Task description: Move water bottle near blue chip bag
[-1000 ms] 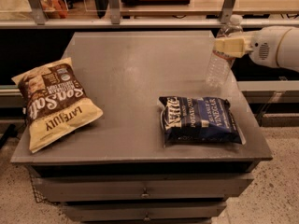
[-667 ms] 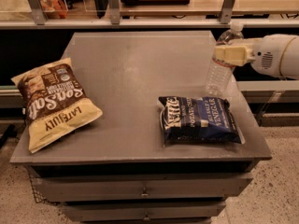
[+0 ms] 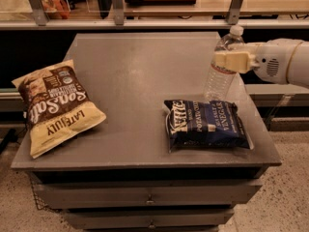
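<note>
We observe one arm (image 3: 284, 63) entering from the right edge of the view, level with the upper part of the water bottle (image 3: 218, 83). The claw (image 3: 231, 61) sits at the bottle's shoulder, below the white cap (image 3: 236, 31). Its cream-coloured fingers (image 3: 227, 62) are opening at the clear body of the bottle.

We see the water bottle standing upright over the right rear part of the grey counter (image 3: 140, 71). Its base is at or just above the counter surface; we cannot tell whether it touches. The base lies just behind the rear edge of the blue chip bag (image 3: 207, 124), near the bag's right half.

The blue chip bag lies flat on the front right part of the counter. Its white "Kettle" lettering is turned sideways, and the word "VINEGAR" is readable along its length.

A larger yellow-and-brown chip bag (image 3: 55, 105) lies flat at the left front corner, well apart from both task items.

Below the counter top we note two drawer fronts (image 3: 149, 197), each with a small central handle.
</note>
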You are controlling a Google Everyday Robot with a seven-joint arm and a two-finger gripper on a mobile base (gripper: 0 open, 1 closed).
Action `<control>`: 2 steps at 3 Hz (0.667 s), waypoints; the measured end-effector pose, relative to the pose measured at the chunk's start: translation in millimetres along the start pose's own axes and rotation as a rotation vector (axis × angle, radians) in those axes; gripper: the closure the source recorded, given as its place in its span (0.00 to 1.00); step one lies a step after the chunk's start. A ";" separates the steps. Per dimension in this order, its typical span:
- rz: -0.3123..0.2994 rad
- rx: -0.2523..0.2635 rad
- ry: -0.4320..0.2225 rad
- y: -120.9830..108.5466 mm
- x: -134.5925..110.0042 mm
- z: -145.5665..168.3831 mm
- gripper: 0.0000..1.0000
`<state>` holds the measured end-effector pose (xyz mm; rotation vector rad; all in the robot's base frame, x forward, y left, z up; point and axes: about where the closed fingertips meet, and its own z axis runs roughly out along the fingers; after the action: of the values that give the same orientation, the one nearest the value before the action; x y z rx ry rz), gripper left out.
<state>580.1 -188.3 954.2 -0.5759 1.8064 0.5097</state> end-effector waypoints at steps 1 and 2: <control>0.010 -0.047 0.004 12.5 5.0 10.0 0.38; 0.016 -0.082 0.000 21.5 10.0 18.7 0.14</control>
<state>578.3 -161.4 940.5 -0.6178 1.7982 0.5966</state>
